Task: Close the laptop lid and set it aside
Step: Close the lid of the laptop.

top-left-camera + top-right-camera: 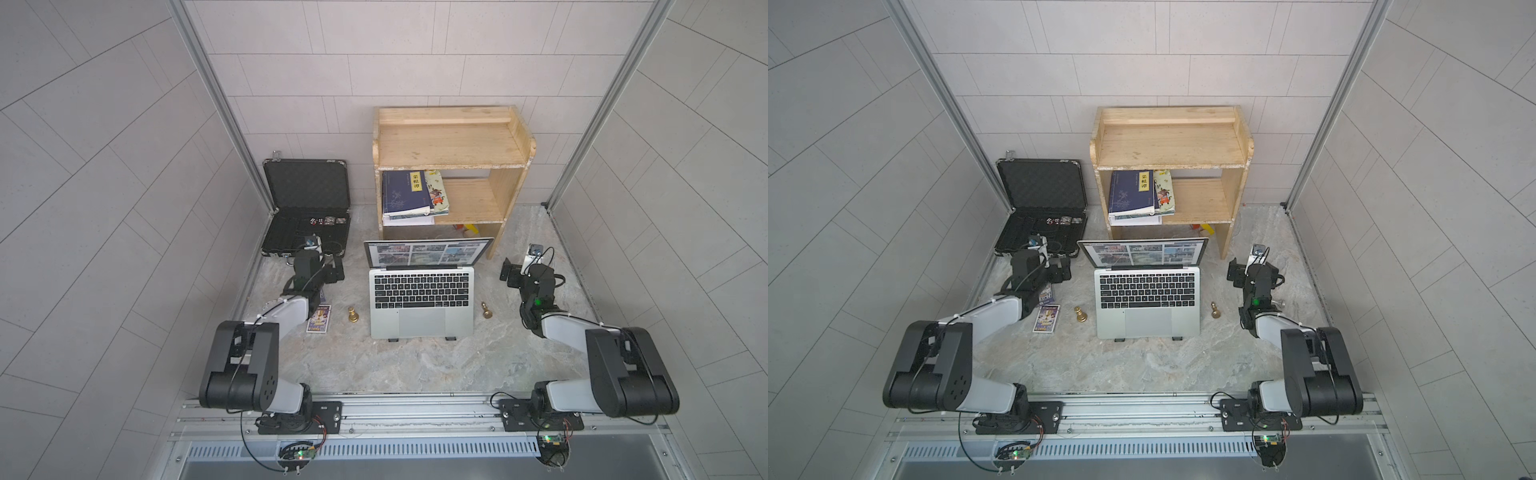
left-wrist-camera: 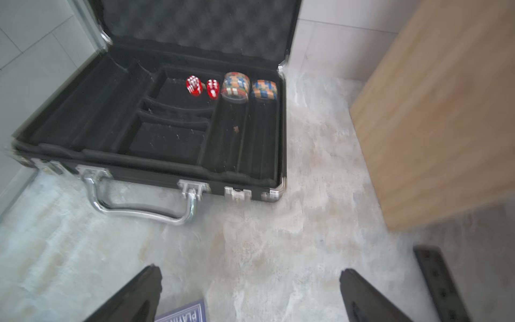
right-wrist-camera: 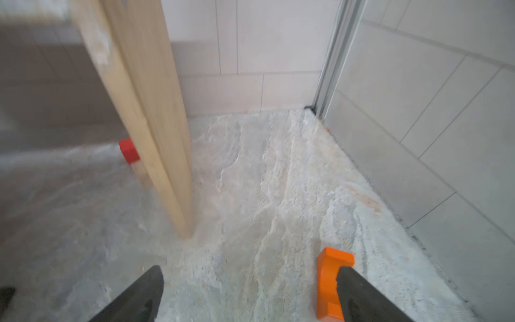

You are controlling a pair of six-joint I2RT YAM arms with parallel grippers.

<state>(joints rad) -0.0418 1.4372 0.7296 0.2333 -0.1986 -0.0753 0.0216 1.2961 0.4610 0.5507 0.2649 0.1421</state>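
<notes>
Our laptop (image 1: 422, 305) sits mid-frame on the bench (image 1: 415, 365), laptop lid (image 1: 428, 253) up, its long edge running left-right. Left tool (image 1: 332, 270) and right tool (image 1: 510, 272) flank it, both spread wide and empty. We reckon the right one's slightly nearer.

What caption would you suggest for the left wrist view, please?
Open left gripper facing an open black foam-lined briefcase holding two red dice and two multicoloured poker-chip stacks.

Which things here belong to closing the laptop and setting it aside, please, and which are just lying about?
For the job: laptop, its open lid, the open left gripper and right gripper.
Lying about: briefcase with dice and chips, shelf with books, two chess pieces, card box.
</notes>
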